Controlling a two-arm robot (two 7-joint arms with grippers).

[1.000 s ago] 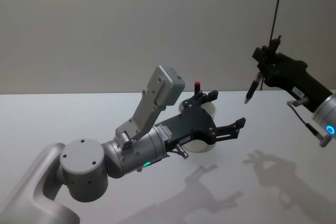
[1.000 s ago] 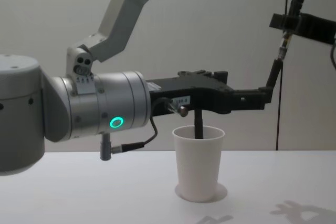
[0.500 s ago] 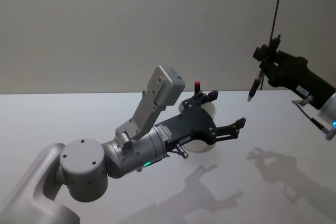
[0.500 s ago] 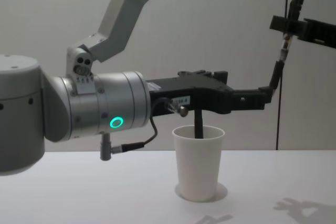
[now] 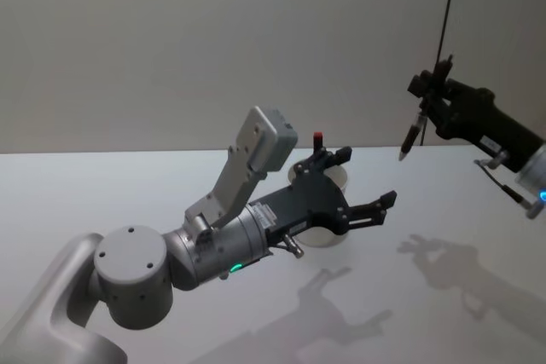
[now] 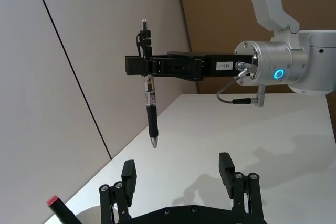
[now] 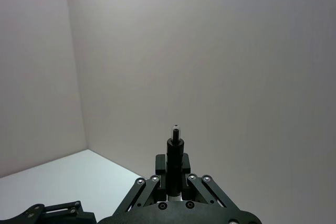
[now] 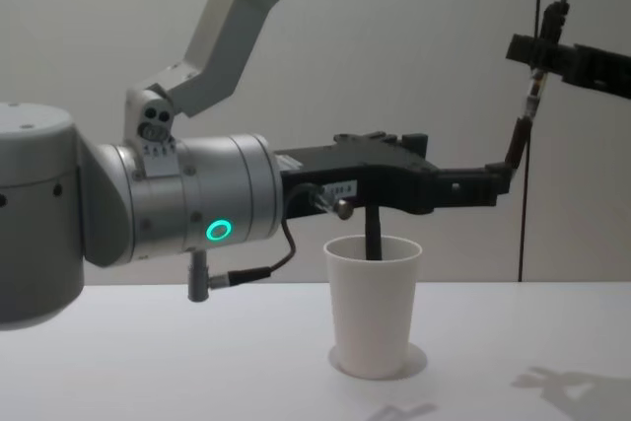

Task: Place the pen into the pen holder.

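The right gripper hangs high on the right, well above the surface, fingers clamped on the pen, which points tip-down. Compared with a second ago, gripper and pen sit at about the same height, with the tip close to its earlier place, right of and above the pen holder. That white cup stands where it was, a dark red-capped marker upright inside it. The left gripper hovers over the cup, fingers spread wide, unchanged from the earlier frames.
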